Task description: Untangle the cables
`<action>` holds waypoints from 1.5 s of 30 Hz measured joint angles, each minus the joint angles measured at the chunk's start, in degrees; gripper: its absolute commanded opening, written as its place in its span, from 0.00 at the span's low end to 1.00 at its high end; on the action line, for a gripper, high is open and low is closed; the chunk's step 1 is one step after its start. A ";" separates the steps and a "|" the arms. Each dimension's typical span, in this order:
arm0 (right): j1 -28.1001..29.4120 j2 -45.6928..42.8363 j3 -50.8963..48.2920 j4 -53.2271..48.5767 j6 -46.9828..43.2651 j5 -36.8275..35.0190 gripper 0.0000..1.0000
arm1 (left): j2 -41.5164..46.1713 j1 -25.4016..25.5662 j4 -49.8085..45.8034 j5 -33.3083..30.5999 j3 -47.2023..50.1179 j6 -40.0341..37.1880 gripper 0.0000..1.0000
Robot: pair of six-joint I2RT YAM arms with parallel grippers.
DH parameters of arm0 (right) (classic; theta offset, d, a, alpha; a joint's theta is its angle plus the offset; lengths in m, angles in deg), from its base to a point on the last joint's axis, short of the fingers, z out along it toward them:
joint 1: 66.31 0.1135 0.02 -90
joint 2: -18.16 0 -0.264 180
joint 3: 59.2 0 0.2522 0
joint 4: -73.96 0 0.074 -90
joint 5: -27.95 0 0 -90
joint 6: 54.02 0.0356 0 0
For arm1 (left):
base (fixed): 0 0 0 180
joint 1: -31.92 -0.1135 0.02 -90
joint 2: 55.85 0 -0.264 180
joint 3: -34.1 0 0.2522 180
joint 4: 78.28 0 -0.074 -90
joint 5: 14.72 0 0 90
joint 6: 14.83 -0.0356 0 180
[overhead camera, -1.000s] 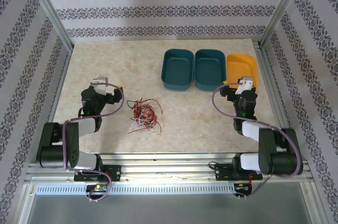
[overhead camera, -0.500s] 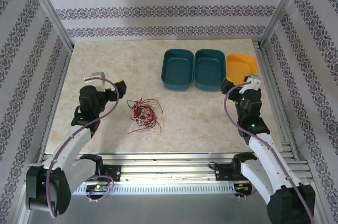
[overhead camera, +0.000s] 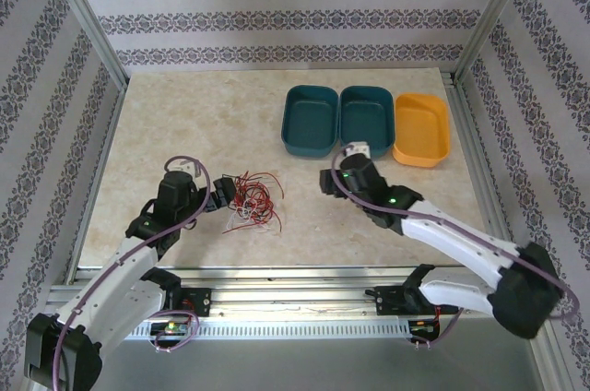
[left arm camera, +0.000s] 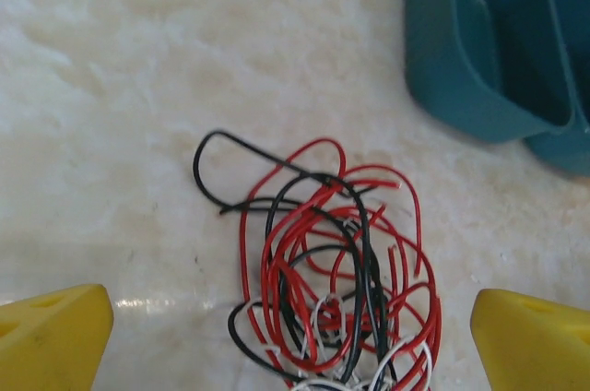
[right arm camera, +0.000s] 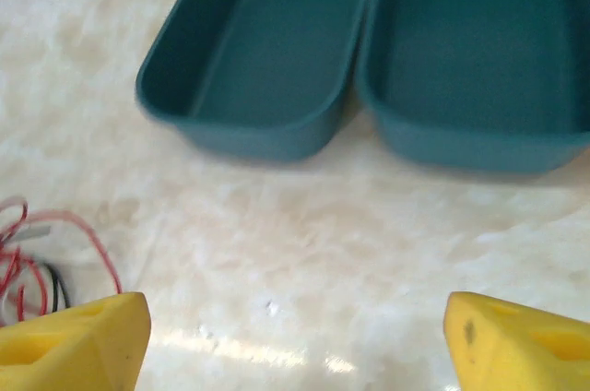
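No readable text, no labels, brands or numbers, none on cables (left arm camera: 318, 257), bins (overhead camera: 312, 124), walls (overhead camera: 277, 22)

Near the pale stone-pattern table's (overhead camera: 166, 124) front edge, left of centre: tangled red, black and white cables (overhead camera: 251, 199). Behind, rightward, side by side: teal plastic tub (overhead camera: 311, 121), second teal plastic tub (overhead camera: 366, 121), orange plastic tub (overhead camera: 421, 128).

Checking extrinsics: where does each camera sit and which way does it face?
Top external: above, behind the bases, looking down on the table; left arm, right arm show.
Left wrist: low over the cables, teal bins beyond; left gripper fingertips at bottom corners.
Right wrist: faces the teal bins; right gripper fingertips below.
Shared: wrist views both catch cables, bins.
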 measured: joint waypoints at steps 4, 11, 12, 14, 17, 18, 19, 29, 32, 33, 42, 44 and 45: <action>5.66 9.09 3.93 0.61 4.55 4.35 0.66 | -2.73 0.09 3.13 3.17 3.34 2.69 0.79; 9.33 22.16 10.29 4.04 10.49 13.22 0.57 | -12.72 2.27 11.21 7.54 5.57 5.88 0.55; 9.29 23.30 10.69 4.48 11.26 14.03 0.55 | -13.97 2.69 12.70 7.85 5.49 6.19 0.50; 9.18 24.46 10.78 4.81 12.41 15.19 0.52 | -16.31 3.39 15.85 8.04 5.40 6.84 0.43; 8.46 24.55 10.67 5.18 13.79 16.13 0.47 | -20.57 4.76 21.68 8.04 5.22 8.22 0.32; 8.04 24.46 10.38 5.70 14.27 16.35 0.46 | -22.16 5.51 23.39 7.91 5.05 8.68 0.30; 7.52 24.22 9.90 5.95 14.62 16.48 0.45 | -23.65 6.36 25.27 7.43 4.85 9.11 0.29; 3.54 20.17 5.84 4.94 17.73 15.58 0.32 | -31.74 12.24 39.63 2.45 2.91 12.81 0.35; 3.54 20.09 5.84 5.01 18.38 15.45 0.31 | -31.52 12.37 40.54 1.27 2.80 13.16 0.39; 3.54 20.09 5.84 5.03 18.67 15.45 0.31 | -31.17 12.37 40.46 0.90 2.80 13.14 0.40; 3.54 22.38 8.52 6.32 18.73 16.52 0.27 | -24.02 12.39 34.58 -2.54 0.72 8.96 0.45; 3.54 23.28 9.35 6.91 18.73 17.00 0.26 | -23.78 12.39 33.27 -2.91 -0.11 7.63 0.45; 3.54 23.78 9.73 7.13 18.73 17.22 0.26 | -23.78 12.39 32.65 -2.95 -0.48 7.02 0.45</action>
